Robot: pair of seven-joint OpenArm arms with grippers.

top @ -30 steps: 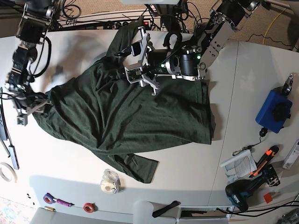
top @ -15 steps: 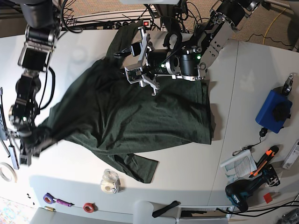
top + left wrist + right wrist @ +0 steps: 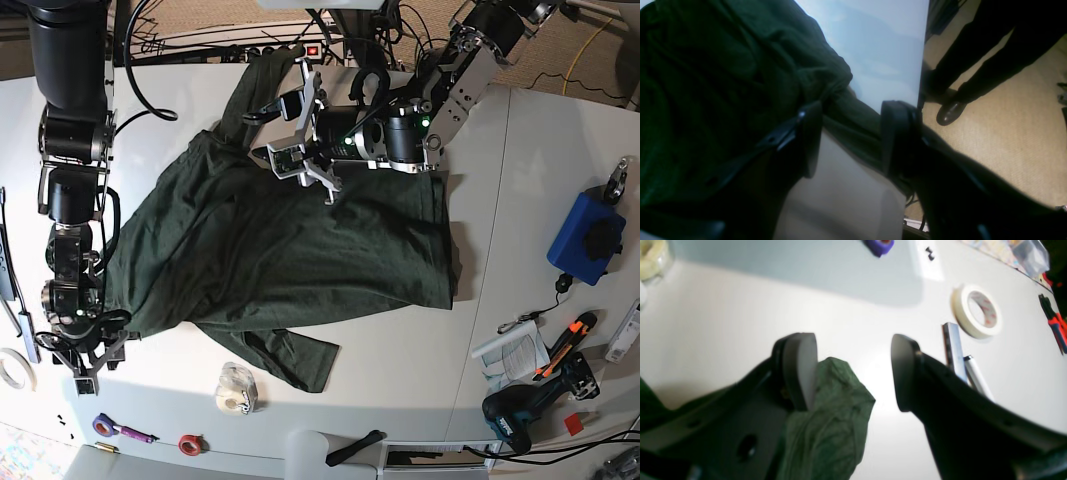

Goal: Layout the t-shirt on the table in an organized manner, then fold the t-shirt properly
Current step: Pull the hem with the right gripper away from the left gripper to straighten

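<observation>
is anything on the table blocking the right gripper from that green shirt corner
Nothing visible does. The right gripper is open with the t-shirt corner below and beyond its fingers. The tape roll lies off to the side on the table.

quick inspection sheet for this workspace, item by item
surface: white table, seam line down its right part
job's things: dark green t-shirt, spread but wrinkled, one sleeve toward the front edge
clutter: tape rolls, blue box, drill, masking tape
grippers: left gripper open over a shirt fold; right gripper open, shirt corner below and beyond its fingers
cables: bundle behind the table
surroundings: tan carpet, a person's legs and shoe
</observation>
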